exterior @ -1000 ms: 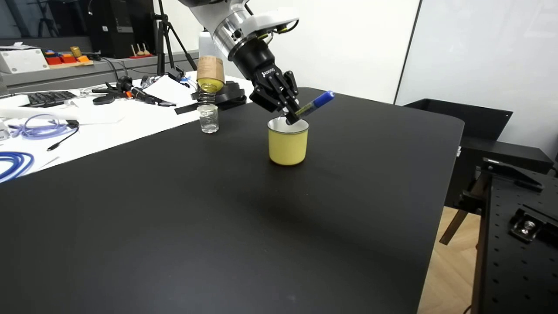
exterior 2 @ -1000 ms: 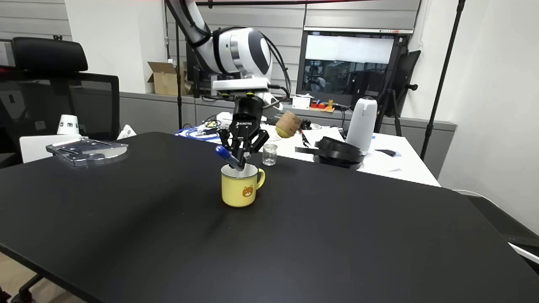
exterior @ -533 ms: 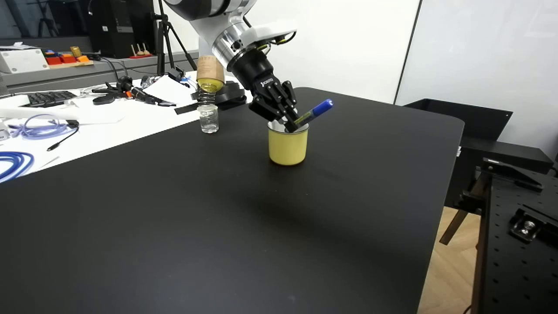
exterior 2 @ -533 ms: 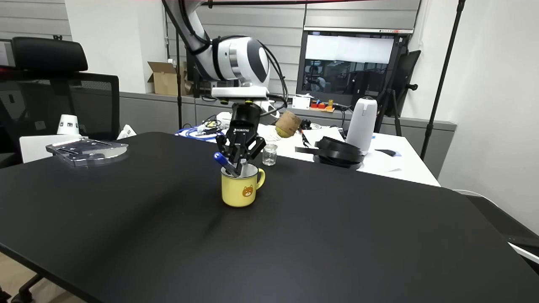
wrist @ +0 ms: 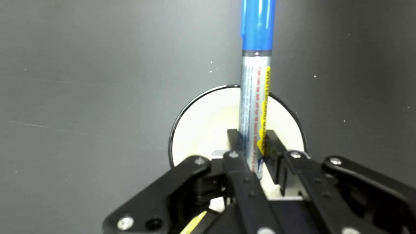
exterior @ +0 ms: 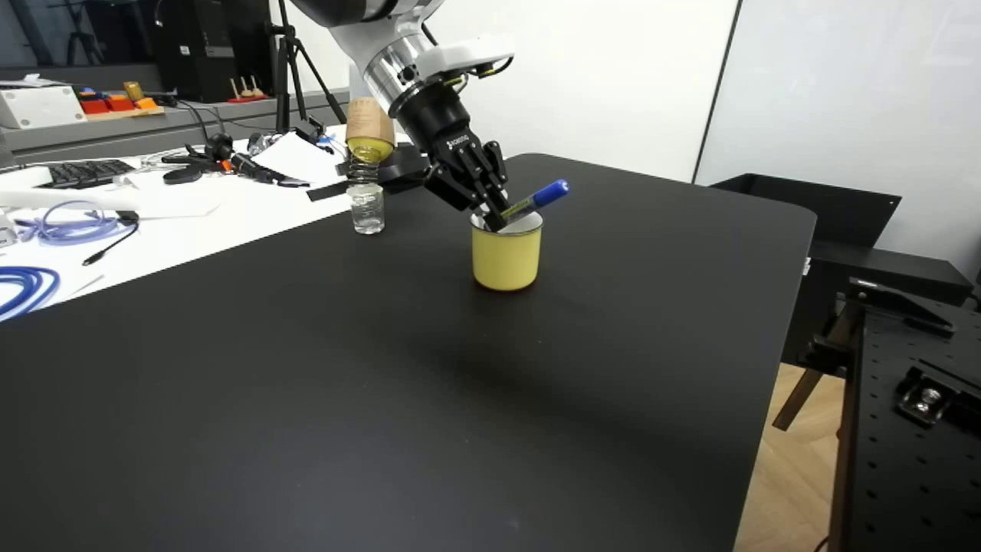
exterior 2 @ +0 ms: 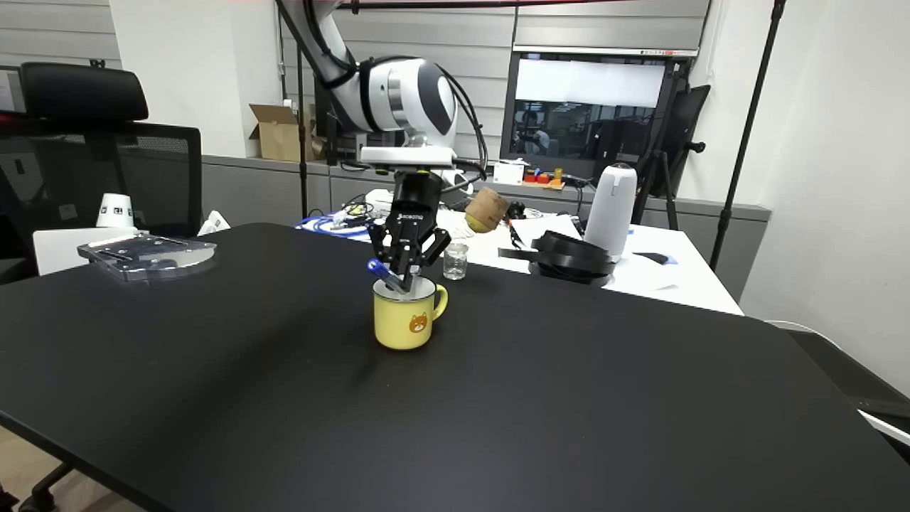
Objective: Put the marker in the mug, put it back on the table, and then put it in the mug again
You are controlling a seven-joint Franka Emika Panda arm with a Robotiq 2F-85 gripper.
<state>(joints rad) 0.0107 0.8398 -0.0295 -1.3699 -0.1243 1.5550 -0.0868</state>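
1. In an exterior view, "ROBOTIQ" can be read in pale capitals on the black gripper [exterior 2: 408,281].
2. In the wrist view, "WHITEBOARD" is printed in dark capitals on a yellow strip along the marker [wrist: 255,94]; the word after it is blurred. Beside the strip, a red line is printed, of which "can be left off for" can be made out. Further small print is too blurred to be read.
3. The marker's pale, smooth barrel is pinched between the gripper's jaws. The glossy blue capped end is tilted up and outward, past the rim of the mug [exterior 2: 402,321], while the gripped part is held at the mug's mouth. Whether the rim is touched cannot be told.
4. An orange animal face is printed on the mug's yellow side. The mug is squat and cylindrical, set upright on the table [exterior 2: 512,419], with a pale inside, a dark-edged rim and a looped handle.
5. The table is matte black, flecked with pale specks and fine scratches in the wrist view.
6. Beyond the table, a tapered white cup [exterior 2: 116,212] is marked with dark print too small to be read.
7. A flat transparent slab [exterior 2: 146,257], rounded at one end, and a clear jar [exterior 2: 455,262] are placed near the table's edge.
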